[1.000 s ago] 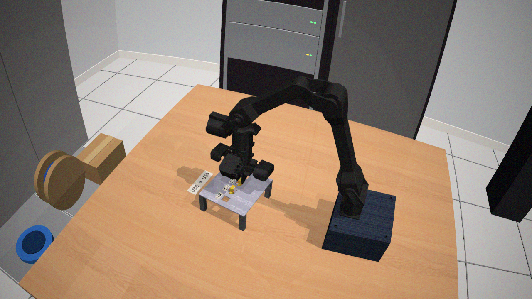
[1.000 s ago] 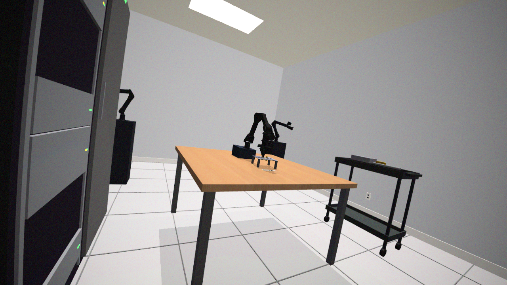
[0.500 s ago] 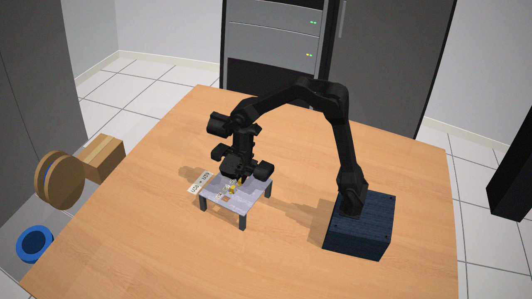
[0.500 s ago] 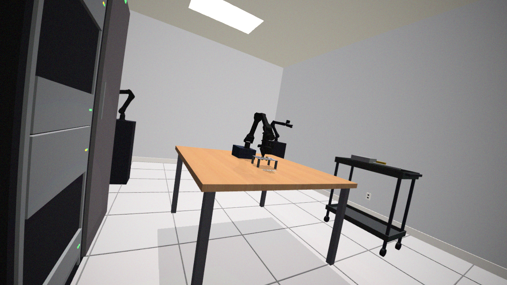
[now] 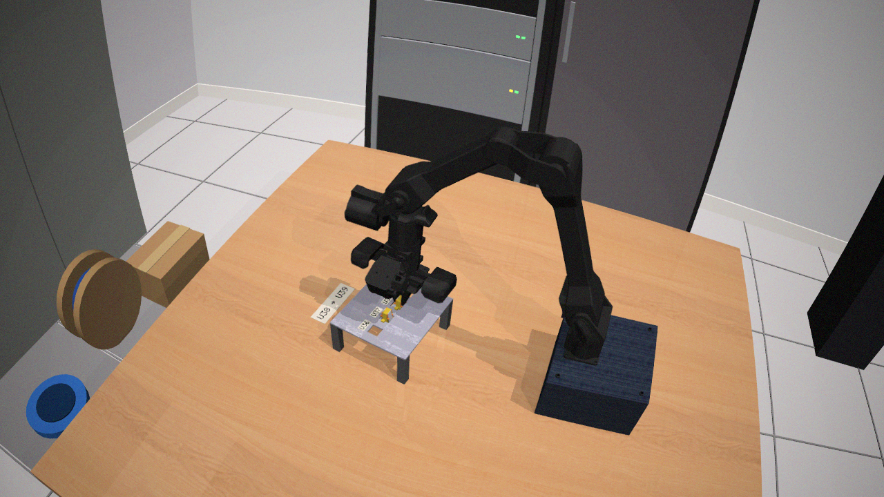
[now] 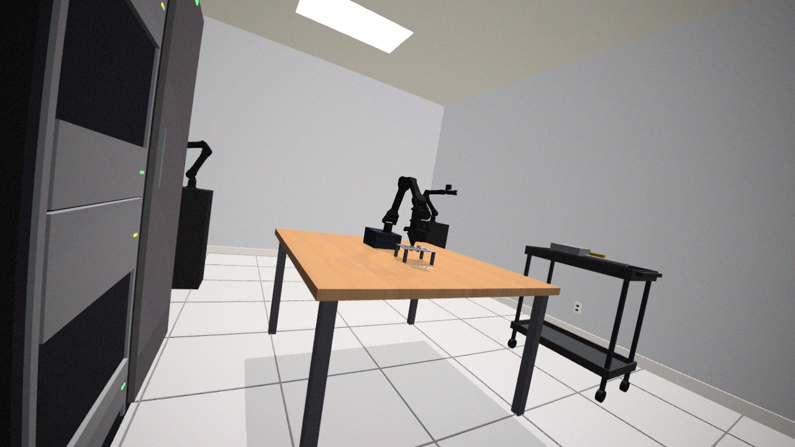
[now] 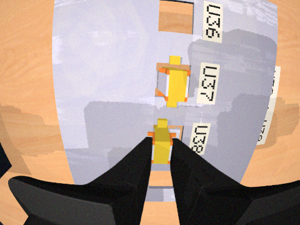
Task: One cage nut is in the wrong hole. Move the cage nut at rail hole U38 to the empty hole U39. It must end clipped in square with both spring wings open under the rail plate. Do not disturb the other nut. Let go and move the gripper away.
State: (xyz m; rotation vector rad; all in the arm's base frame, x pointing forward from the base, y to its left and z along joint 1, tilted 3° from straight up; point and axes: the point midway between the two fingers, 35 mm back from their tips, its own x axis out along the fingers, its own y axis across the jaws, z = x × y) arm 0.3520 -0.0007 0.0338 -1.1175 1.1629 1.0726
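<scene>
One yellow nut (image 5: 398,302) (image 7: 161,151), the one to be moved, is pinched between the two fingertips of the gripper (image 5: 400,300) (image 6: 412,244) (image 7: 161,144). In the wrist view, left finger, nut and right finger sit in a row, the nut's long side running along the line of holes. It lies at U38, off square to that opening; whether its wings are free, I can't tell. The empty hole (image 7: 160,179) shows between the fingers, on the side away from the other nut (image 5: 387,315) (image 7: 177,85) at U37, so the shift should go that way.

Across the top view come a spool (image 5: 111,302), a cardboard box (image 5: 170,253), the paper sign (image 5: 332,303) (image 6: 422,267) (image 7: 272,109), the metal plate (image 5: 401,343) (image 7: 103,62) standing on legs on the wooden table (image 5: 247,371) (image 6: 433,282) (image 7: 25,62), a server rack (image 5: 457,74) (image 6: 94,166) behind, and the arm's dark blue base (image 5: 624,371) (image 6: 381,239).
</scene>
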